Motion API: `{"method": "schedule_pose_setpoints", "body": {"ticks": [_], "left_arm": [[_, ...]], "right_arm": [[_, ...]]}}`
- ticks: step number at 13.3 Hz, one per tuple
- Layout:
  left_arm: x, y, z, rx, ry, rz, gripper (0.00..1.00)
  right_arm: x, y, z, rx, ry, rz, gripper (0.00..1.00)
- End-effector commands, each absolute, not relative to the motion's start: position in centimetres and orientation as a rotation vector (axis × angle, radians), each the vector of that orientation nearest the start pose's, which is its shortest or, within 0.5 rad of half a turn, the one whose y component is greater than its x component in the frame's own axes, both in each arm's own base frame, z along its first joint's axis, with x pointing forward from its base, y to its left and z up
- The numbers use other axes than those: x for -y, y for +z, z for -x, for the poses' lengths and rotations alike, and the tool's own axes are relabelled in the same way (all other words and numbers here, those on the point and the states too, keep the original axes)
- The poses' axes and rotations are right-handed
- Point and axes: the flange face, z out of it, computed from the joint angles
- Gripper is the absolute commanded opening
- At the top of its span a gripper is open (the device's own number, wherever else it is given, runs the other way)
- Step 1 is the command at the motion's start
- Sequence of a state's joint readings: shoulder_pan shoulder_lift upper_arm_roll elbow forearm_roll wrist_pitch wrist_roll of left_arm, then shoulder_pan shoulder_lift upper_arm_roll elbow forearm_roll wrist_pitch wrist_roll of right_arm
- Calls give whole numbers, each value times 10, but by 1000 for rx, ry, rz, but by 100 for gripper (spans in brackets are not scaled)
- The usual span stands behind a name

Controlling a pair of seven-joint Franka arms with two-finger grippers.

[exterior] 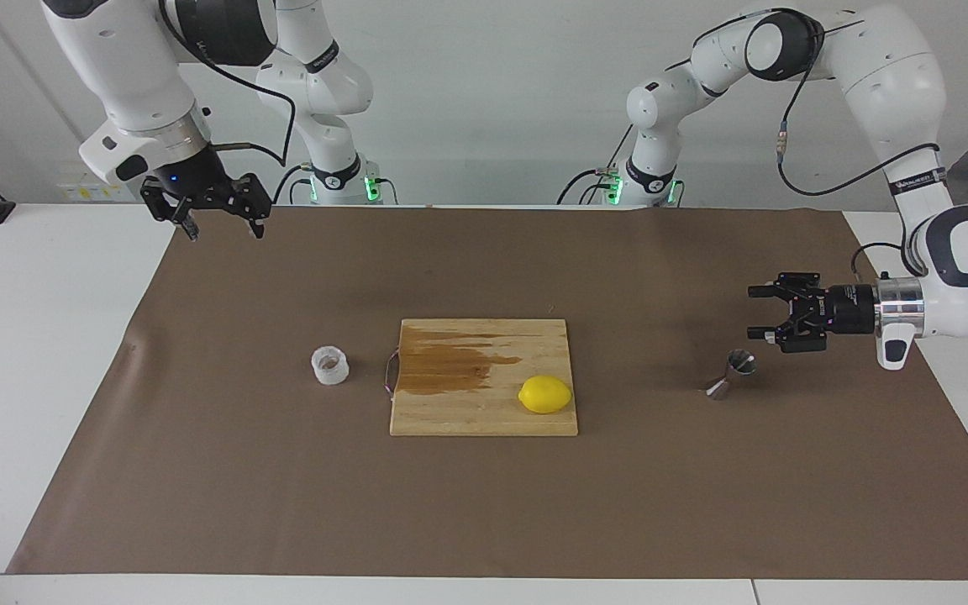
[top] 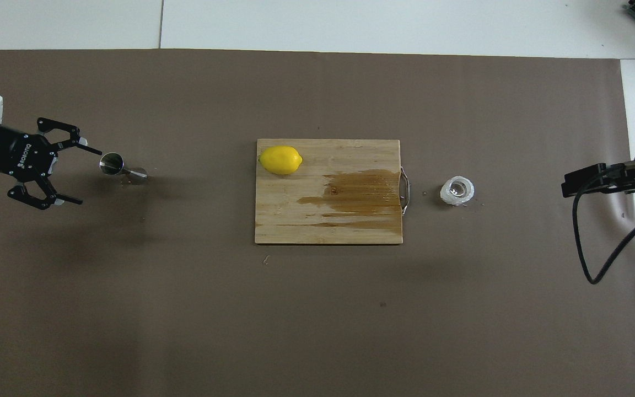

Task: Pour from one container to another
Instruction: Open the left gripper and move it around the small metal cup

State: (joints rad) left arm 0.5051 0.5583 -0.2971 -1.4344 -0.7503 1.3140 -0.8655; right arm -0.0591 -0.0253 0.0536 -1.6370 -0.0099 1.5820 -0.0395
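The small whitish ribbed cup [exterior: 330, 365] [top: 457, 191] stands on the brown mat beside the cutting board's handle, toward the right arm's end. The steel hourglass jigger [exterior: 732, 374] [top: 116, 166] stands on the mat toward the left arm's end. My left gripper [exterior: 751, 313] [top: 90, 177] hangs low and level, open, with its fingertips pointing at the jigger and stopping just short of it. Nothing is between its fingers. My right gripper [exterior: 223, 231] [top: 568, 184] waits open and empty, high over the mat's edge near its own base.
A wooden cutting board [exterior: 484, 416] [top: 328, 226] with a dark wet stain lies mid-table. A lemon [exterior: 544, 394] [top: 280, 160] rests on its corner. The brown mat [exterior: 484, 504] covers most of the white table.
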Motion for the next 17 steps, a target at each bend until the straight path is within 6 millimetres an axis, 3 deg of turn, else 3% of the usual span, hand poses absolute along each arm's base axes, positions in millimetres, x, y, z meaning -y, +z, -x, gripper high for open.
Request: {"method": "schedule_pose_setpoints", "body": {"ticks": [1, 4, 9, 11, 17], "left_arm": [[-96, 374, -649, -1209, -1139, -1812, 100], [-112, 347, -650, -1204, -1178, -1749, 100], [-112, 313, -655, -1157, -1222, -1633, 100], [-121, 302, -661, -1182, -1186, -1599, 100], [-121, 284, -665, -1210, -1178, -1530, 100]], "right_arm": [[5, 607, -544, 20, 59, 3159, 100], [5, 607, -544, 20, 59, 3159, 100], [5, 607, -544, 20, 59, 3159, 100], [5, 607, -544, 20, 59, 3159, 100], [5, 607, -544, 20, 59, 3159, 100]]}}
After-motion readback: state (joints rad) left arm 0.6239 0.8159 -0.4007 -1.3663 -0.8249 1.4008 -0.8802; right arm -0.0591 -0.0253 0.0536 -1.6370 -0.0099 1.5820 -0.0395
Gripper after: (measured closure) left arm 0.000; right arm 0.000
